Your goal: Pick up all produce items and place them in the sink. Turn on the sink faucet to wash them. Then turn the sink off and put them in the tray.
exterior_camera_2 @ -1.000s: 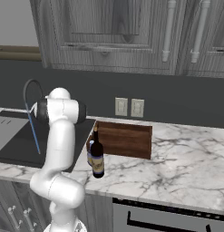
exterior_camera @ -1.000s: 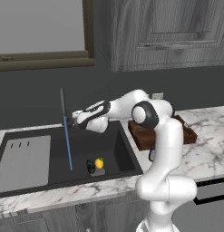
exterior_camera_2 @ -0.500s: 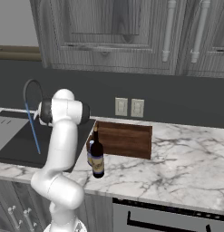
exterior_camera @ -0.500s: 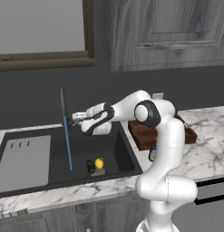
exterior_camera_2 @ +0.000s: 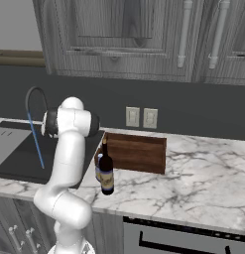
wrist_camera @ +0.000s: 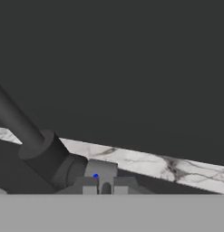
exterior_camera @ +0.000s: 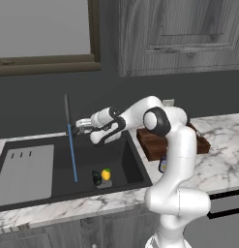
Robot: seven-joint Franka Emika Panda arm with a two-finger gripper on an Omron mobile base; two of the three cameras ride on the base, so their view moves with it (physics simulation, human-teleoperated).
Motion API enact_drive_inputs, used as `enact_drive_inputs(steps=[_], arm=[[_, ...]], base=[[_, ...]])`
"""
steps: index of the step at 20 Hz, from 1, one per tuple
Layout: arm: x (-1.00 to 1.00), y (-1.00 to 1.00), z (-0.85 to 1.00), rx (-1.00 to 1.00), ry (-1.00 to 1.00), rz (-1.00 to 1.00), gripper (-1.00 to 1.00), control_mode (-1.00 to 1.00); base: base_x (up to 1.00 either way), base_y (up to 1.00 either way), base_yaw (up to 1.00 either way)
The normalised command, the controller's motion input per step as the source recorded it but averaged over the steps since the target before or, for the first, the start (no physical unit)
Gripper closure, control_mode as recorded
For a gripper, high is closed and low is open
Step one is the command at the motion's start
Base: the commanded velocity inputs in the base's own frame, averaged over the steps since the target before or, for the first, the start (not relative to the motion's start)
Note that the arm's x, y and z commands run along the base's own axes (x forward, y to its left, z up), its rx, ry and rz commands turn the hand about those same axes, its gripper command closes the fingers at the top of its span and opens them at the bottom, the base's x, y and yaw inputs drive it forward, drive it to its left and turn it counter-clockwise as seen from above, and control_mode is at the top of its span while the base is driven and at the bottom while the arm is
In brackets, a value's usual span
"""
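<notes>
Left base view | pincer [exterior_camera: 81,124] pressing together at faucet [exterior_camera: 68,131] base | lemon [exterior_camera: 106,174], green item [exterior_camera: 96,178] lying below it in sink [exterior_camera: 58,147]

Glossy white, rounded arm [exterior_camera: 176,160] is showing smooth tubular link shells throughout. Dark grey circular caps are marking the joints, the largest at the elbow. A bulbous white base segment is widening at the bottom. The small pale grey end effector [exterior_camera: 80,124] is carrying two dark finger tips.
</notes>
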Motion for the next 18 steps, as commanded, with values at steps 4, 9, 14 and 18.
enact_drive_inputs(steps=[4,9,14,18], arm=[[0.11,0.72,0.08,-0.12,0.0,0.0,1.0,-1.0],[0.0,0.81,0.01,-0.1,0.0,0.0,1.0,-1.0],[-0.01,0.81,0.0,-0.09,0.0,0.0,1.0,-1.0],[-0.08,0.76,0.0,-0.08,0.0,0.0,1.0,-1.0]], base=[[0.0,0.0,0.0],[0.0,0.0,0.0],[0.0,0.0,0.0],[0.0,0.0,0.0]])
